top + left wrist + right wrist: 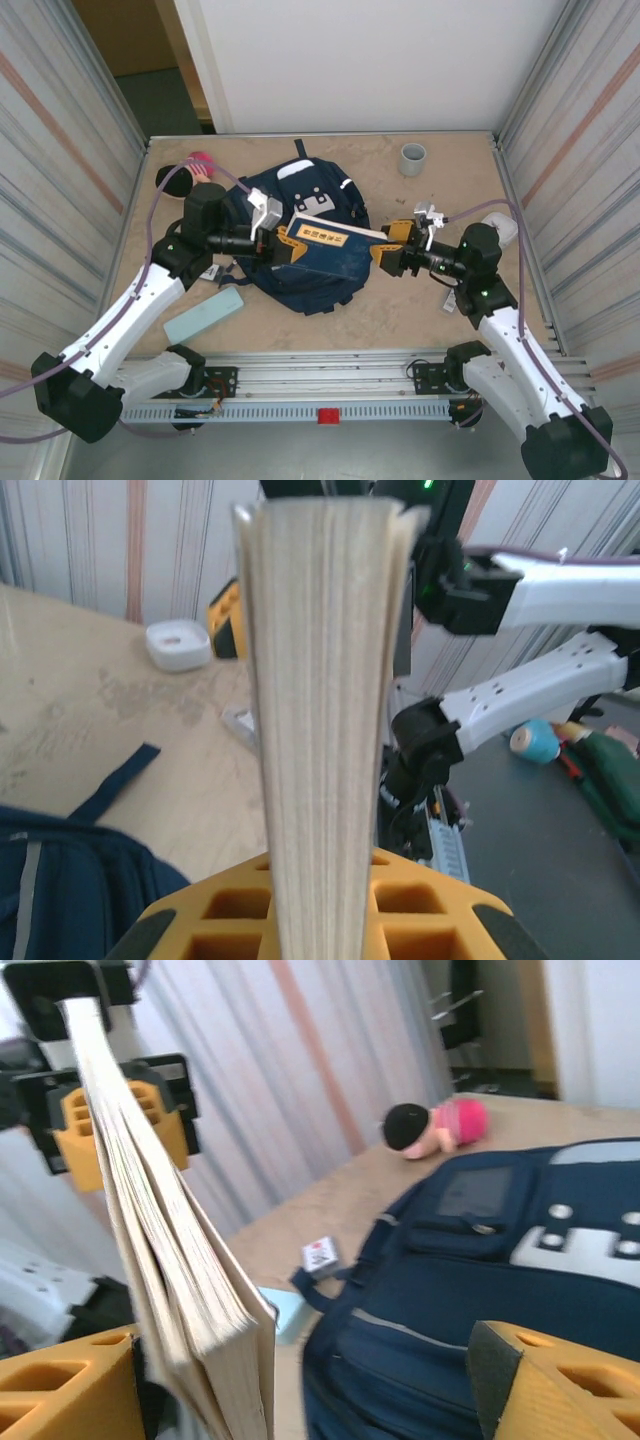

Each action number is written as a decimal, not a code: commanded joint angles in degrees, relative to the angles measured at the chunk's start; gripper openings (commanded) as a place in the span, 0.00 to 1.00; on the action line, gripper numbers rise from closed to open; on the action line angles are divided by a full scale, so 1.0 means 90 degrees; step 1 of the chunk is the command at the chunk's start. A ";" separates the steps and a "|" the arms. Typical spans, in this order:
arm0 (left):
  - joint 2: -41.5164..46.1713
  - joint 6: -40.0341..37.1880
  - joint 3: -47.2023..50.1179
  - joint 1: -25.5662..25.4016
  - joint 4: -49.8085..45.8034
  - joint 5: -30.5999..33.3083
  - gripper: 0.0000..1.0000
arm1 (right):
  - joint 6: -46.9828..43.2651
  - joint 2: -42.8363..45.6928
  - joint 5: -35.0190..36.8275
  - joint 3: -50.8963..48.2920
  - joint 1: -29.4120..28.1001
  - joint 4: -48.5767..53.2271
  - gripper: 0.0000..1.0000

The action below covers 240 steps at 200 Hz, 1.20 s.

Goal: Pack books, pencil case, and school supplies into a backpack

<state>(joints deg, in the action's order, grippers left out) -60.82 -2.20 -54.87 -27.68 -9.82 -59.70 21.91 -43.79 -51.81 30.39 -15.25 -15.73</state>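
Observation:
The thin navy book (pixel 330 245) with its yellow label hangs in the air over the navy backpack (pixel 300 215), which lies flat on the table. My left gripper (pixel 281 245) is shut on the book's left end; in the left wrist view the page edge (pixel 325 710) runs up from between the yellow jaws (pixel 325 925). My right gripper (pixel 392 252) is open at the book's right end. The book (pixel 170 1250) rests by its left finger, and the right finger (pixel 545 1380) stands far off. The mint pencil case (pixel 203 315) lies front left. A small white printed piece (pixel 320 1255) lies by a strap.
A grey cup (pixel 412 157) stands at the back right. A pink and black toy (pixel 197 166) lies at the back left. A rounded white box (pixel 178 645) sits near the right wall. Striped walls close in both sides, and a rail runs along the near edge.

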 commanded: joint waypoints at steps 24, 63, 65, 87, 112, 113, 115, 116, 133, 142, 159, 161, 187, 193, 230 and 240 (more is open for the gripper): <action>-0.0134 0.1623 0.0083 0.0078 0.1951 -0.0307 0.01 | 0.1241 -0.0299 -0.0915 -0.0094 -0.0443 -0.1566 0.78; -0.0481 0.2560 0.0295 0.0046 0.3261 -0.0391 0.02 | 0.1647 -0.0571 -0.0702 -0.0091 -0.0780 -0.2585 0.58; -0.0497 0.2566 0.0301 0.0045 0.3265 -0.0381 0.02 | 0.1667 -0.0580 -0.0682 -0.0094 -0.0778 -0.2615 0.54; -0.0532 0.2208 0.0210 0.0034 0.2675 -0.0055 0.20 | 0.1722 -0.0571 -0.0415 -0.0134 -0.0557 -0.2656 0.00; -0.0236 0.0707 -0.0032 0.0009 0.0577 0.1817 0.56 | 0.1975 -0.0046 0.0376 -0.0490 -0.0002 -0.2735 0.00; -0.0221 0.0671 -0.0029 0.0009 0.0532 0.1906 0.57 | 0.1982 -0.0022 0.0425 -0.0508 0.0021 -0.2725 0.00; -0.0197 0.0612 -0.0015 0.0009 0.0441 0.2085 0.59 | 0.1997 0.0026 0.0520 -0.0545 0.0052 -0.2711 0.00; -0.0192 0.0579 -0.0006 0.0009 0.0400 0.2177 0.60 | 0.2008 0.0058 0.0570 -0.0560 0.0087 -0.2698 0.00; -0.0130 -0.0016 0.0267 -0.0072 0.0008 0.3452 0.65 | 0.1943 0.0569 0.1358 -0.0676 0.0422 -0.2086 0.00; -0.0190 -0.0277 0.0427 -0.0244 -0.0061 0.4118 0.68 | 0.1805 0.0796 0.1760 -0.0691 0.0514 -0.1648 0.00; -0.0548 -0.1044 0.0499 -0.0768 -0.0314 0.4991 0.74 | 0.1438 0.1201 0.2529 -0.0683 0.0505 -0.0876 0.00; -0.0611 -0.1133 0.0488 -0.0852 -0.0353 0.5088 0.74 | 0.1419 0.1254 0.2618 -0.0697 0.0503 -0.0837 0.00; -0.1740 -0.1435 -0.0050 -0.1391 -0.0960 0.5758 0.83 | 0.1370 0.1811 0.3830 -0.0833 0.0493 -0.0154 0.00; -0.2037 -0.1372 -0.0247 -0.1458 -0.1058 0.5858 0.84 | 0.1321 0.1876 0.3993 -0.0828 0.0493 0.0001 0.00; -0.3523 -0.1347 -0.1251 -0.1821 -0.1278 0.6211 0.85 | 0.1159 0.1955 0.4049 -0.0818 0.0493 0.0497 0.00; -0.3862 -0.1331 -0.1514 -0.1860 -0.1400 0.6278 0.86 | 0.1159 0.1965 0.4025 -0.0840 0.0493 0.0512 0.00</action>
<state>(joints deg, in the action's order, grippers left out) -91.26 -12.23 -62.33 -42.96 -19.11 -7.79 34.24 -26.89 -18.35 23.31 -10.85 -12.91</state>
